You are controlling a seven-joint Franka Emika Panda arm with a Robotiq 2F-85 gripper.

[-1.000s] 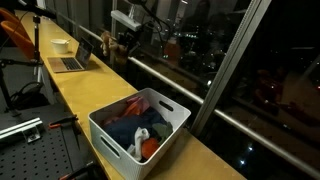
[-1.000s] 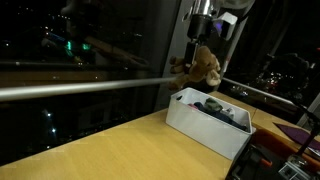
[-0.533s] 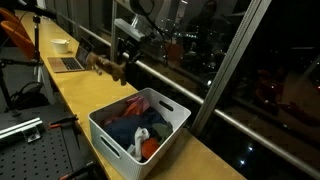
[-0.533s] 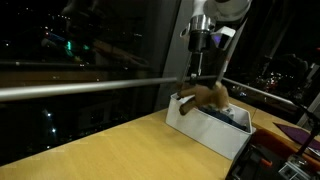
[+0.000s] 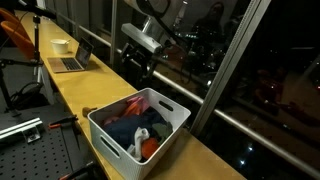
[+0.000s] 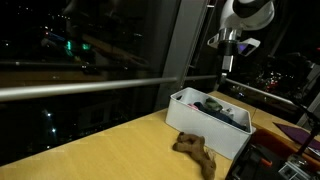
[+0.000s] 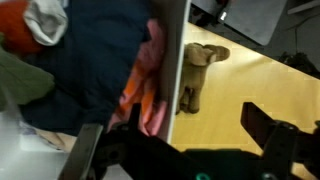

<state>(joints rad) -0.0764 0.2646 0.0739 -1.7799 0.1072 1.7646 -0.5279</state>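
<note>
A brown plush toy (image 6: 195, 151) lies on the wooden tabletop, close against the outer wall of the white bin (image 6: 198, 124). In the wrist view the plush toy (image 7: 198, 72) rests just beyond the bin's wall (image 7: 172, 70). The bin holds clothes in dark blue, orange and grey (image 7: 80, 60). My gripper (image 7: 175, 140) is open with nothing between its fingers. It hangs above the bin's edge in both exterior views. The plush shows in both exterior views.
A laptop (image 5: 70, 62) and a pale bowl (image 5: 60, 45) sit farther along the long wooden counter (image 5: 75, 95). A glass window with a metal rail (image 6: 80, 88) runs beside it. An orange chair (image 5: 15, 35) and a black perforated board (image 5: 20, 130) stand off the counter.
The gripper opened and let go of the plush toy, which dropped from the air to the tabletop beside the bin. The arm shifted over toward the bin.
</note>
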